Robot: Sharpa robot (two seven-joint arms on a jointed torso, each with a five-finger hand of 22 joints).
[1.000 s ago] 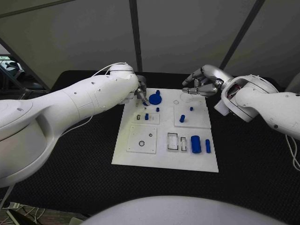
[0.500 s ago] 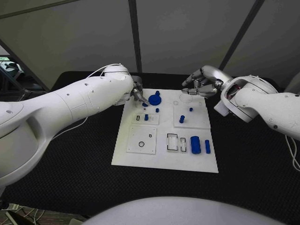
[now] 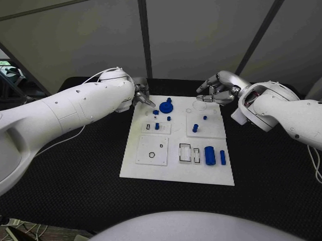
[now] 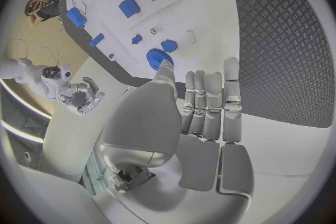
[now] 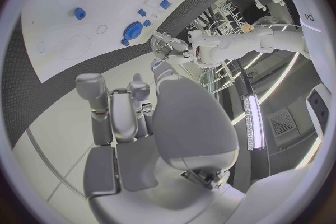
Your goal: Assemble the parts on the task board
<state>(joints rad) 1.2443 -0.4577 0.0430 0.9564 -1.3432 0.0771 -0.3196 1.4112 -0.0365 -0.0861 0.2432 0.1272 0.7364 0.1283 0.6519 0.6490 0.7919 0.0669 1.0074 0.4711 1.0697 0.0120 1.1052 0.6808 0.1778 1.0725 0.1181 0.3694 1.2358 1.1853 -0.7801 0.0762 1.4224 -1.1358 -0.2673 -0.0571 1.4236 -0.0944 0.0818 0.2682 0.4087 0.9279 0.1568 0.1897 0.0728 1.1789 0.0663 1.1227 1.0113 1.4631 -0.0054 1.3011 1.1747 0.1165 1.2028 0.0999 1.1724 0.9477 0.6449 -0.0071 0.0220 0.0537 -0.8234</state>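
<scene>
Head view: I see the flat white task board (image 3: 177, 173) mid-table, its round blue toothed gear (image 3: 166, 106) at twelve o'clock. The left hand (image 3: 142, 96) hovers at eleven, the right hand (image 3: 217, 90) at one.

Wrist views: the left hand's fingers lie straight, side by side, the right hand's are bent, both holding nothing.

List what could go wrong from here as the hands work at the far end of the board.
1. The left hand hovers empty right beside the blue gear; a careless reach might knock it or the small blue piece next to it.
2. The right hand holds nothing above the board's far edge; coming down, it might hit the upright blue pegs.
</scene>
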